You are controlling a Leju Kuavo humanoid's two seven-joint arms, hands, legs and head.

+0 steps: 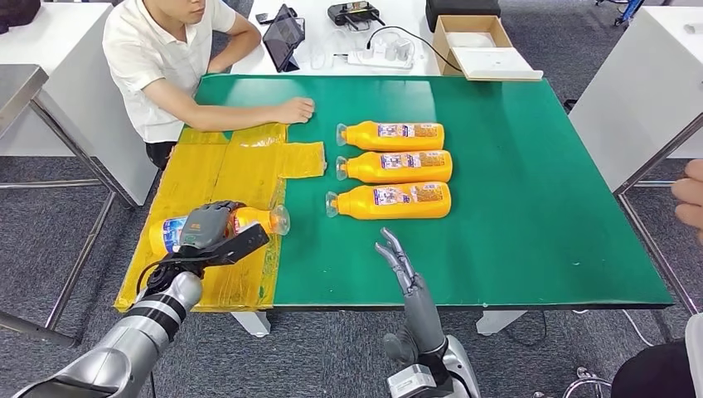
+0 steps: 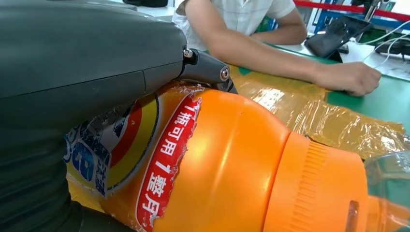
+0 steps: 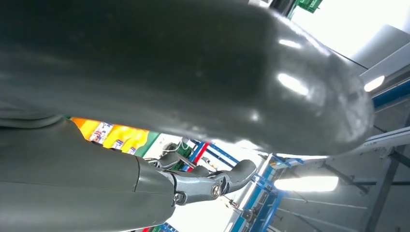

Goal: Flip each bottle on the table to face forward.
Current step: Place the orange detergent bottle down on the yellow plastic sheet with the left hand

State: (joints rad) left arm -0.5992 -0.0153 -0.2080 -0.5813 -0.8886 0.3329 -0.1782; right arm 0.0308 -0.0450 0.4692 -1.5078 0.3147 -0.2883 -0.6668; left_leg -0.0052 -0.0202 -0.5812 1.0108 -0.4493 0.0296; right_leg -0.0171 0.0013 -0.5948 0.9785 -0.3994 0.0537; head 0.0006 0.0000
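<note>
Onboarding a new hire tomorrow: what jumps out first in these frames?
The left hand grips an orange bottle over the yellow plastic sheet at the green table's near-left corner. Three more orange bottles lie in a neat row mid-table, caps pointing left. A person's hand rests on the far side, and the right hand hovers open at the near edge.

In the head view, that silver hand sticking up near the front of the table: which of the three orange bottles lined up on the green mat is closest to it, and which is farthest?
From the right hand:
1. Front bottle, at the near end of the row, just beyond the fingers.
2. Middle bottle, one step behind it.
3. Back bottle, at the far end, nearest the person's hand.
</note>
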